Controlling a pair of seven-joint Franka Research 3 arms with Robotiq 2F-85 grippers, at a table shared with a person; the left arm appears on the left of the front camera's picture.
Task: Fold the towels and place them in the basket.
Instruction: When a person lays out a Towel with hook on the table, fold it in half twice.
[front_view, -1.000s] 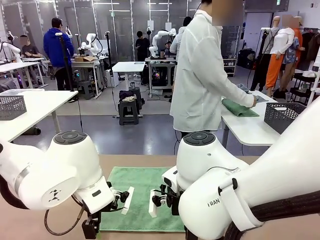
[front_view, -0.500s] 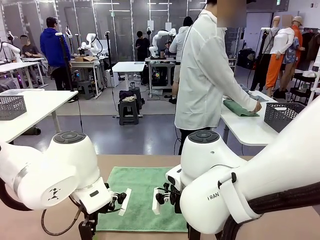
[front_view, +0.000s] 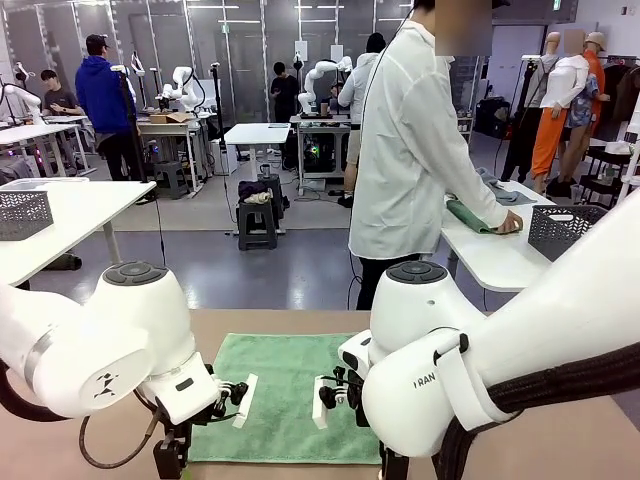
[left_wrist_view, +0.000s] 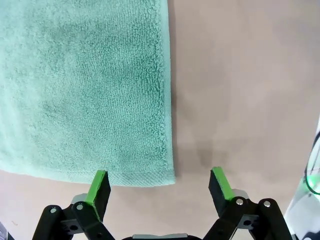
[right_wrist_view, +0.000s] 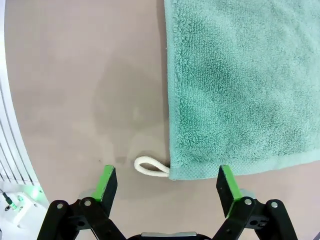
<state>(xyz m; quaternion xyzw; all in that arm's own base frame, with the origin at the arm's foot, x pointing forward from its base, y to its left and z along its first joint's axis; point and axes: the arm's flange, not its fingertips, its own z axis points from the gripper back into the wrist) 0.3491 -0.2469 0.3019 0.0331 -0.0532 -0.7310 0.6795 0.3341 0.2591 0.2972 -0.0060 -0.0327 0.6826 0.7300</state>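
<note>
A mint green towel (front_view: 285, 390) lies flat on the brown table, between my two arms. In the left wrist view my left gripper (left_wrist_view: 159, 176) is open just above one near corner of the towel (left_wrist_view: 85, 85), and that corner lies between its green pads. My right gripper (right_wrist_view: 165, 172) is open over the other near corner of the towel (right_wrist_view: 240, 85), where a white hanging loop (right_wrist_view: 151, 167) sticks out. A dark grey mesh basket (front_view: 565, 232) stands on a white table beyond, at the right.
A person in a white coat (front_view: 410, 150) stands at that far white table, hands on a folded dark green cloth (front_view: 478, 215). Another mesh basket (front_view: 22, 213) sits on a white table at the left. Bare brown tabletop (left_wrist_view: 240, 90) flanks the towel.
My two wrists have drifted slightly apart, the left to the left and the right to the right. The person's hand has moved slightly nearer to me at the dark green cloth.
</note>
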